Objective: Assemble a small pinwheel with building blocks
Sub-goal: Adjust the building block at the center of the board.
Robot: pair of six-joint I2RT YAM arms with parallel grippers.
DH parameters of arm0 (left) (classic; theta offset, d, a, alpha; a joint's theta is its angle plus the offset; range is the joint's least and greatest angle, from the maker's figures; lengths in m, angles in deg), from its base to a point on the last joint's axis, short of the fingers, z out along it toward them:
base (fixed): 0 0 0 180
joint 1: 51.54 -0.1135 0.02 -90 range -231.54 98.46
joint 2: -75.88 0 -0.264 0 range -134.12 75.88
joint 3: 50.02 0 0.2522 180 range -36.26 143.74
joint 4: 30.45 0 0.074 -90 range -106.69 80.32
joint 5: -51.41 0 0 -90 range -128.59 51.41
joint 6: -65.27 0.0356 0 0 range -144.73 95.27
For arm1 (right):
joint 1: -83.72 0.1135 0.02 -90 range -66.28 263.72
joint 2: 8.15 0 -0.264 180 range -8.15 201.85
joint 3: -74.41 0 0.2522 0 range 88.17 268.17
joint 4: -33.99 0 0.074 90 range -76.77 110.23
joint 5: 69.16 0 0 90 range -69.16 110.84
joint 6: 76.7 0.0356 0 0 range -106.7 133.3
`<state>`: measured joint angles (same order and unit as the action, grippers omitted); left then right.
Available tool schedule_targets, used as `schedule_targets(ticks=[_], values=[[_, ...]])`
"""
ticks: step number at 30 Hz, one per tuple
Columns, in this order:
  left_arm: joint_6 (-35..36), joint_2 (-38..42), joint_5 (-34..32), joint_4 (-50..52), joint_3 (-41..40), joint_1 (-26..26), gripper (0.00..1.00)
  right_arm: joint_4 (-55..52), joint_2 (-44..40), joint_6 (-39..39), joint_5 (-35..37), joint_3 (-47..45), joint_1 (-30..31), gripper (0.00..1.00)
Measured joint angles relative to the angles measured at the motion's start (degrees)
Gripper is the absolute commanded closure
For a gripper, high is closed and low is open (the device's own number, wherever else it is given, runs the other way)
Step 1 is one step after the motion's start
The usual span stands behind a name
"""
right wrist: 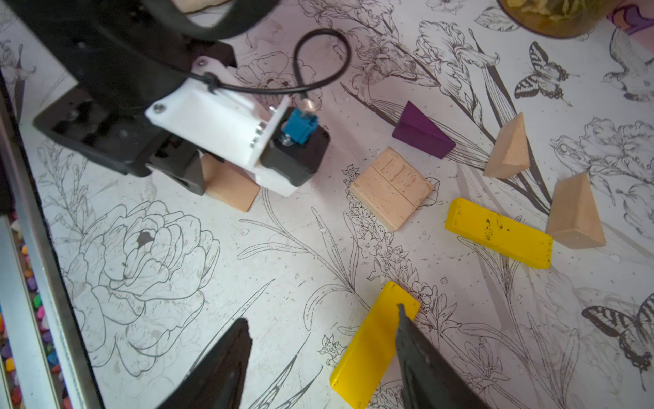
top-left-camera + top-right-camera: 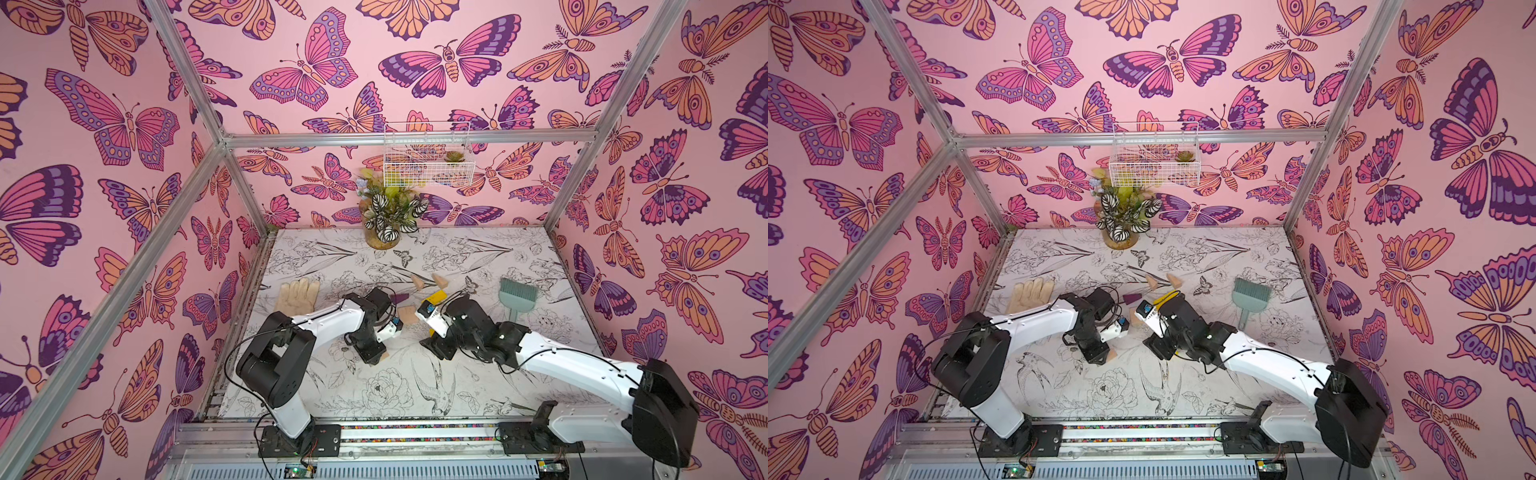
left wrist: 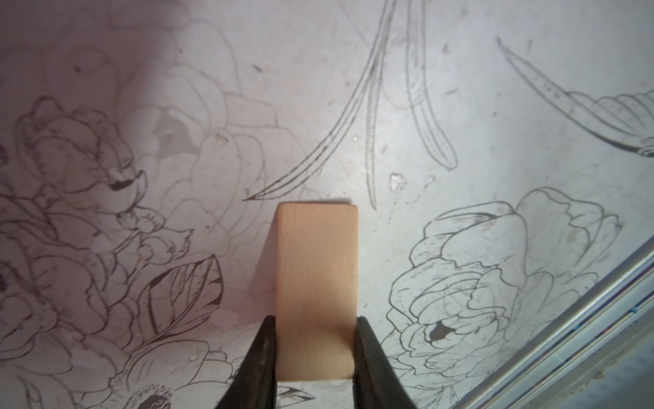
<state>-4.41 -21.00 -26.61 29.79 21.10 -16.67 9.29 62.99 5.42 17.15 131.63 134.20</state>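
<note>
Apart, building blocks [image 1: 391, 187] lie pale, purple, yellow.

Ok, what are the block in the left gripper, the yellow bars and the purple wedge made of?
Held block: bare wood, it seems; pale, faint grain, matte. Yellow bars: probably painted wood; opaque coat, dark scuffs on one. Purple wedge: likely painted wood too; even dark colour, no grain showing.
</note>
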Motion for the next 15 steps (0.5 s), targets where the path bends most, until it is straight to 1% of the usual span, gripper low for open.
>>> schedule_targets(ticks=[3,7,10,15], values=[[-0.20,0.61,5.49,0.55,0.04,-0.90,0.92,1.27,-2.56,-4.42,1.14,-2.34,3.10,0.42],[-0.42,2.64,13.42,2.05,1.33,-3.19,0.92,4.15,-4.00,-9.90,1.90,-4.66,6.69,0.46],[-0.44,3.91,18.38,2.91,2.78,-4.26,0.92,5.77,-3.41,-13.55,1.92,-4.96,8.90,0.48],[-0.37,4.31,24.02,3.98,3.56,-4.76,0.92,7.19,0.15,-19.26,2.01,-3.74,12.41,0.50]])
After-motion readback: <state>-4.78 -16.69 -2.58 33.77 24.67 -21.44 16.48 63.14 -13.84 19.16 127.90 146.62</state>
